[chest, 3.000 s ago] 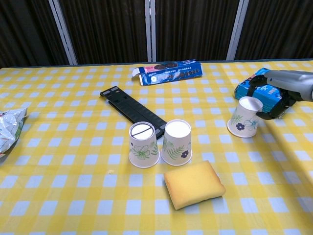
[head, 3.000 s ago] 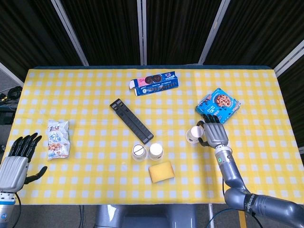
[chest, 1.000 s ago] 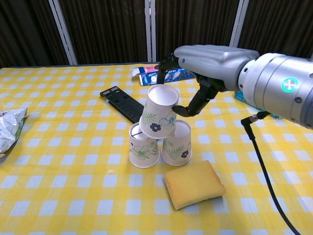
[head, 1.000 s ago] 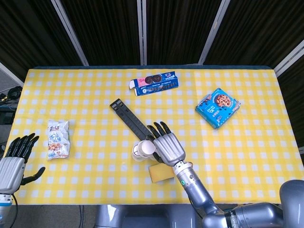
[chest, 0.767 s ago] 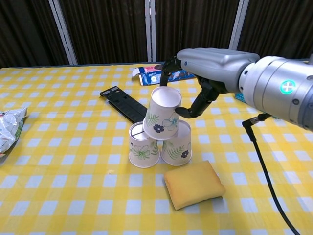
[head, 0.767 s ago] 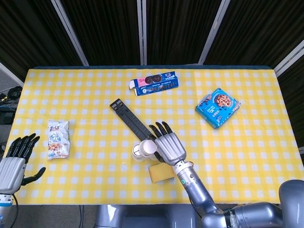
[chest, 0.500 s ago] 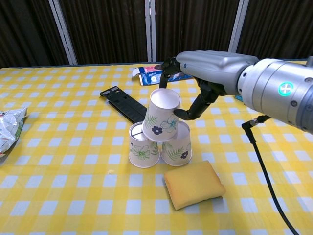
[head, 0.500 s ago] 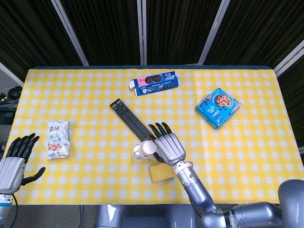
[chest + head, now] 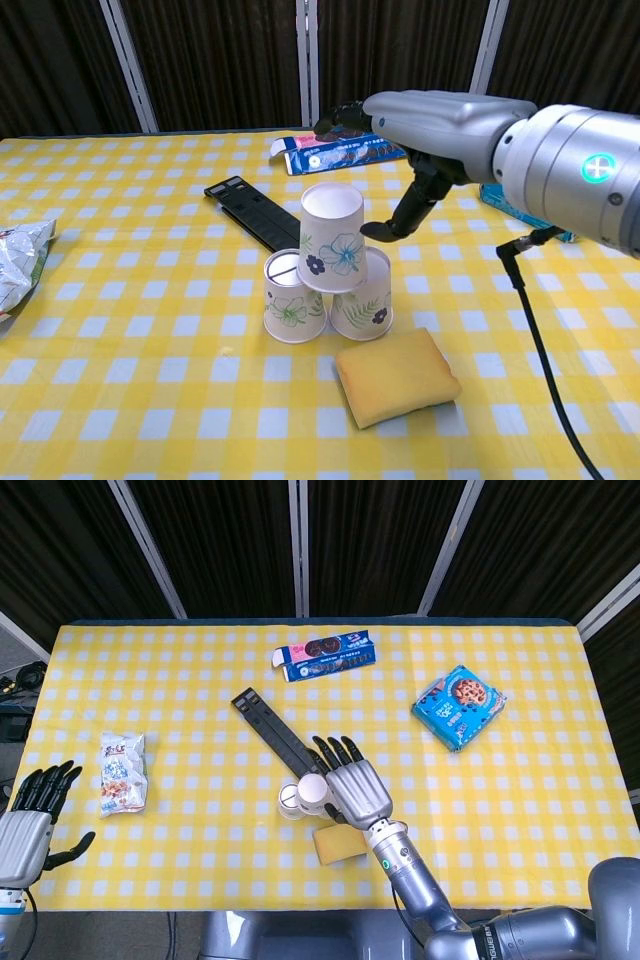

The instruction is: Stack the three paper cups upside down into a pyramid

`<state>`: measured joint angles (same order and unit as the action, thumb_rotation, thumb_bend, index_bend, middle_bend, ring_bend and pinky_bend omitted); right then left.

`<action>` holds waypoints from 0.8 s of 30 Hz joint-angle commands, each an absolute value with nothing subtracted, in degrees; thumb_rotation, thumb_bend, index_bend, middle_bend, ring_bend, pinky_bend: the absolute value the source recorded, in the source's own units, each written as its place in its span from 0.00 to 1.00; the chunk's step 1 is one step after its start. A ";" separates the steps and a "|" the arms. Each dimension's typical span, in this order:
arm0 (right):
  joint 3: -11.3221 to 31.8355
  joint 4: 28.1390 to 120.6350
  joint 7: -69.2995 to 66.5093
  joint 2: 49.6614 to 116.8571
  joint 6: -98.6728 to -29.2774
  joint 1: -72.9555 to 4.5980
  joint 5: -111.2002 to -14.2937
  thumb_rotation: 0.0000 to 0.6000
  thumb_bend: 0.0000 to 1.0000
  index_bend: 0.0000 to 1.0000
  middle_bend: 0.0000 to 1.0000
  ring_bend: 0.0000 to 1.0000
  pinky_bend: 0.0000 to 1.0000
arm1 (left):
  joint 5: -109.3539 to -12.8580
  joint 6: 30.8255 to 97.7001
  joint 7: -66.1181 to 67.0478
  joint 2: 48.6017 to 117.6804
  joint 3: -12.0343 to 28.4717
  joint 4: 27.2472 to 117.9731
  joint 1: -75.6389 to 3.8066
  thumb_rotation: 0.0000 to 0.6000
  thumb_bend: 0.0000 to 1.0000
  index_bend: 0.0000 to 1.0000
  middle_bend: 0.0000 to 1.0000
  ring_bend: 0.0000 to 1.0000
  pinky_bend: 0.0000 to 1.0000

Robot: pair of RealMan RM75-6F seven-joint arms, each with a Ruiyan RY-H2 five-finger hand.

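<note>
Two floral paper cups stand upside down side by side, the left one (image 9: 290,298) and the right one (image 9: 362,300). A third cup (image 9: 333,238) sits level and upside down on top of both, bridging them. My right hand (image 9: 430,130) hovers just right of and above it, fingers spread over the cup's top without touching; the thumb tip lies close beside the cup's right wall. From the head view the right hand (image 9: 355,790) covers part of the stack (image 9: 300,800). The left hand (image 9: 30,815) is held open at the table's near left corner, holding nothing.
A yellow sponge (image 9: 398,376) lies just in front of the stack on the right. A black strip (image 9: 270,222) runs diagonally behind the cups. Further off are an Oreo box (image 9: 325,656), a blue cookie pack (image 9: 459,706) and a snack bag (image 9: 123,771).
The top cup has gone from tilted in the right hand's pinch to standing level on the two lower cups. The fingers have lifted off it.
</note>
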<state>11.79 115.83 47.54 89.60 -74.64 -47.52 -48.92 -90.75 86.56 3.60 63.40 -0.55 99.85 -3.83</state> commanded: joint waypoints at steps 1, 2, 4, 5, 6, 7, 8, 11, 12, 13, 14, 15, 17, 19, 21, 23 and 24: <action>11.40 116.91 47.37 87.54 -76.18 -46.34 -49.88 1.00 0.20 0.08 0.00 0.00 0.00 | -90.50 86.47 3.43 63.36 -0.47 99.66 -3.83 1.00 0.27 0.00 0.00 0.00 0.00; 11.19 117.23 46.92 86.74 -76.70 -45.76 -50.34 1.00 0.20 0.08 0.00 0.00 0.00 | -90.41 86.43 3.41 63.36 -0.44 99.59 -3.84 1.00 0.27 0.00 0.00 0.00 0.00; 10.23 117.91 45.10 84.29 -78.05 -43.82 -52.06 1.00 0.20 0.08 0.00 0.00 0.00 | -90.09 86.27 3.38 63.40 -0.36 99.40 -3.87 1.00 0.27 0.00 0.00 0.00 0.00; 9.65 118.10 44.19 83.26 -78.43 -42.97 -52.95 1.00 0.20 0.08 0.00 0.00 0.00 | -89.98 86.22 3.41 63.41 -0.31 99.34 -3.88 1.00 0.27 0.00 0.00 0.00 0.00; 8.57 118.18 42.52 81.58 -79.18 -41.43 -54.45 1.00 0.20 0.08 0.00 0.00 0.00 | -89.84 86.17 3.51 63.46 -0.27 99.22 -3.89 1.00 0.27 0.00 0.00 0.00 0.00; 7.31 117.94 40.51 79.97 -79.90 -39.75 -56.18 1.00 0.20 0.07 0.00 0.00 0.00 | -89.75 86.11 3.63 63.53 -0.26 99.17 -3.90 1.00 0.26 0.00 0.00 0.00 0.00; 6.33 117.55 38.95 78.94 -80.39 -38.52 -57.44 1.00 0.20 0.07 0.00 0.00 0.00 | -89.73 86.04 3.68 63.57 -0.29 99.16 -3.90 1.00 0.26 0.00 0.00 0.00 0.00; 2.17 114.85 32.40 75.54 -82.00 -33.82 -62.42 1.00 0.19 0.03 0.00 0.00 0.00 | -89.75 85.75 4.15 63.70 -0.47 99.07 -3.92 1.00 0.22 0.00 0.00 0.00 0.00; 0.97 113.71 30.38 74.73 -82.49 -32.48 -63.94 1.00 0.19 0.02 0.00 0.00 0.00 | -89.76 85.71 4.40 63.79 -0.52 99.01 -3.92 1.00 0.20 0.00 0.00 0.00 0.00; -0.12 112.46 28.48 74.04 -82.98 -31.26 -65.45 1.00 0.19 0.01 0.00 0.00 0.00 | -89.76 85.63 4.72 63.89 -0.57 98.93 -3.92 1.00 0.18 0.00 0.00 0.00 0.00; -1.16 111.00 26.46 73.44 -83.70 -29.98 -67.10 1.00 0.19 0.00 0.00 0.00 0.00 | -89.78 85.53 5.06 63.99 -0.64 98.85 -3.93 1.00 0.17 0.00 0.00 0.00 0.00; -2.20 109.28 24.36 72.96 -84.69 -28.61 -68.91 1.00 0.19 0.00 0.00 0.00 0.00 | -89.79 85.46 5.39 64.11 -0.72 98.74 -3.91 1.00 0.16 0.00 0.00 0.00 0.00; -4.59 104.42 18.56 72.52 -87.49 -25.20 -74.09 1.00 0.18 0.00 0.00 0.00 0.00 | -89.60 85.36 6.12 64.51 -0.77 98.35 -3.85 1.00 0.15 0.00 0.00 0.00 0.00; -5.90 101.00 14.88 72.57 -89.56 -22.83 -77.03 1.00 0.18 0.00 0.00 0.00 0.00 | -89.40 85.29 6.46 64.79 -0.75 98.01 -3.83 1.00 0.15 0.00 0.00 0.00 0.00; -6.85 98.08 11.63 72.70 -91.53 -20.56 -79.09 1.00 0.18 0.00 0.00 0.00 0.00 | -89.13 85.28 6.60 65.04 -0.66 97.81 -3.78 1.00 0.15 0.00 0.00 0.00 0.00; -7.53 96.03 9.29 72.89 -92.61 -18.91 -80.22 1.00 0.18 0.00 0.00 0.00 0.00 | -89.08 85.35 6.86 65.26 -0.60 97.67 -3.77 1.00 0.15 0.00 0.00 0.00 0.00; -7.85 95.12 8.27 72.95 -93.02 -18.18 -80.73 1.00 0.18 0.00 0.00 0.00 0.00 | -89.10 85.39 7.07 65.37 -0.59 97.59 -3.76 1.00 0.15 0.00 0.00 0.00 0.00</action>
<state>-6.13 97.60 10.96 73.25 -90.96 -20.61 -78.55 -89.10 85.36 6.98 65.31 -0.61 97.64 -3.77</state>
